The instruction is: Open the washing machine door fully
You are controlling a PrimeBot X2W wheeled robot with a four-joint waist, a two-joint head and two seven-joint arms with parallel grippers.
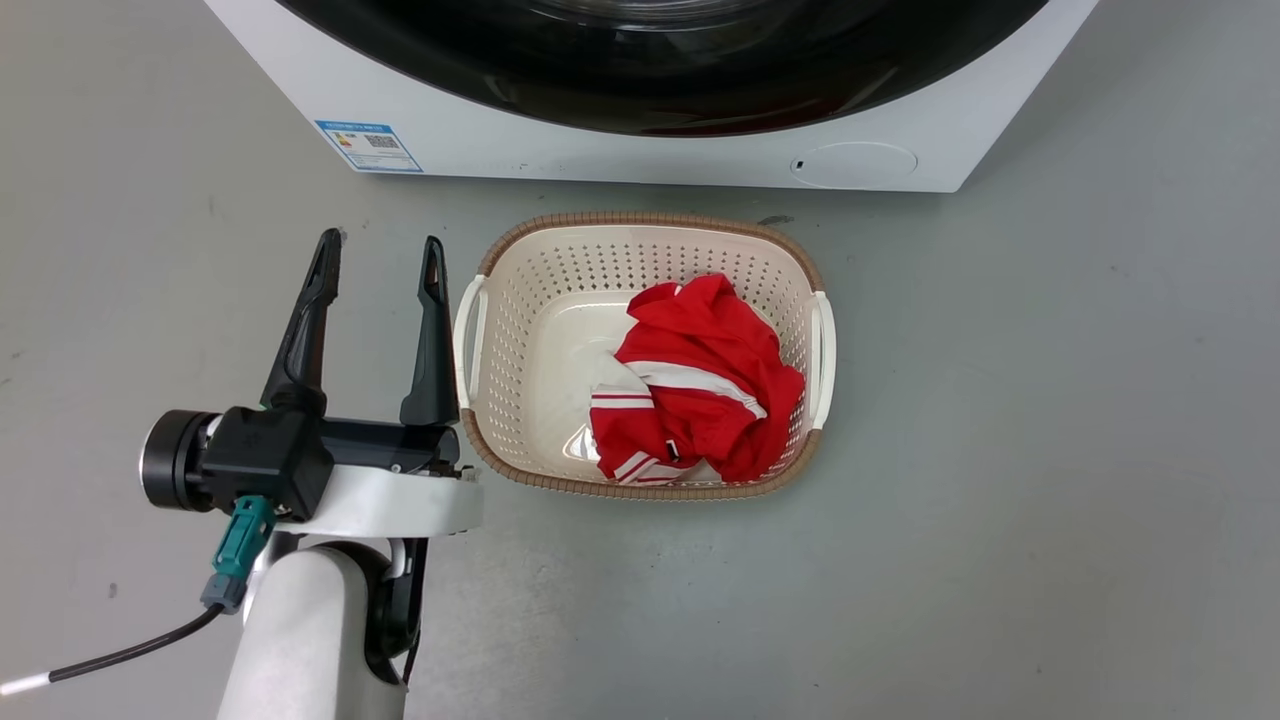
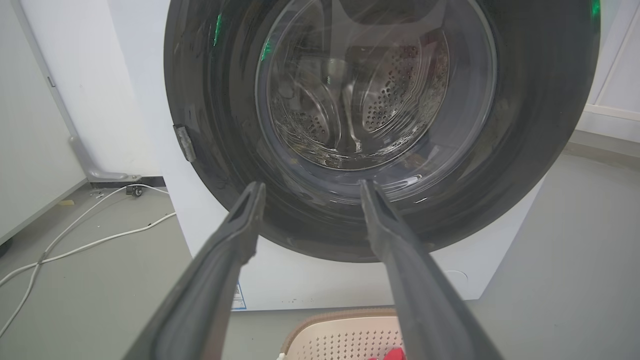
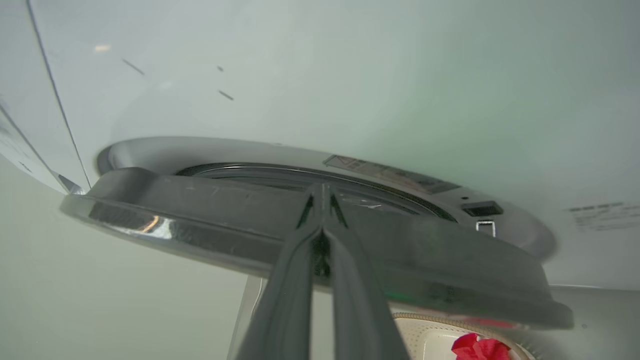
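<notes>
Door (image 3: pixel 200 200) looks barely cracked off the washer (image 3: pixel 350 75), your right gripper (image 3: pixel 322 189) closed against its rim, left gripper (image 1: pixel 381 248) spread at the basket's (image 1: pixel 640 218) nine o'clock; nearly the whole swing remains.

Head downward; wrists toward washing machine (image 2: pixel 310 280)

A cream basket (image 1: pixel 640 222) holds 1 red garment (image 1: pixel 700 380). Beyond the basket stands the washing machine (image 1: pixel 600 150), its black door (image 1: pixel 660 90) glossy. Just beside the basket's left handle hangs the left gripper (image 1: pixel 380 245), 2 fingers spread.
</notes>
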